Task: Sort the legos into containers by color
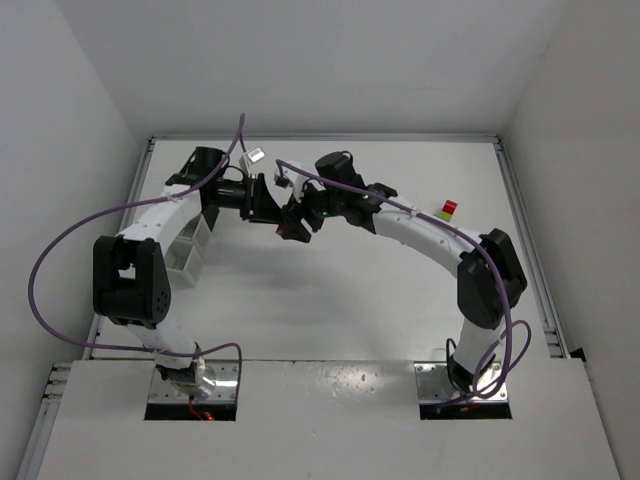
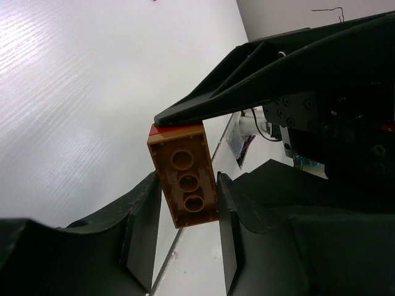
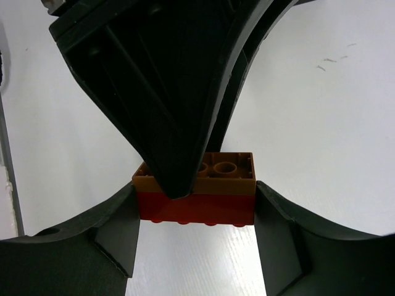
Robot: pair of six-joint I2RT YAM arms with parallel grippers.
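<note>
The left gripper (image 2: 187, 192) and the right gripper (image 3: 196, 202) met tip to tip above the table (image 1: 330, 300), sharing a two-brick stack. In the left wrist view a brown brick (image 2: 185, 185) sat between the left gripper's two fingers with its hollow underside facing the camera. Both pads pressed against its long sides, so the left gripper was clamped on it. A red brick (image 3: 197, 208) was joined to the brown one's far face. In the right wrist view it spanned the gap between the right gripper's pads, touching both, so the right gripper was gripping it. One finger (image 3: 166, 117) of the left gripper crossed in front of the brown brick there. Two white translucent bins (image 1: 190, 252) lay beneath the left arm, well to the left of its gripper. A small red and yellow-green stack (image 1: 448, 210) stood well apart, to the right of the right gripper.
</note>
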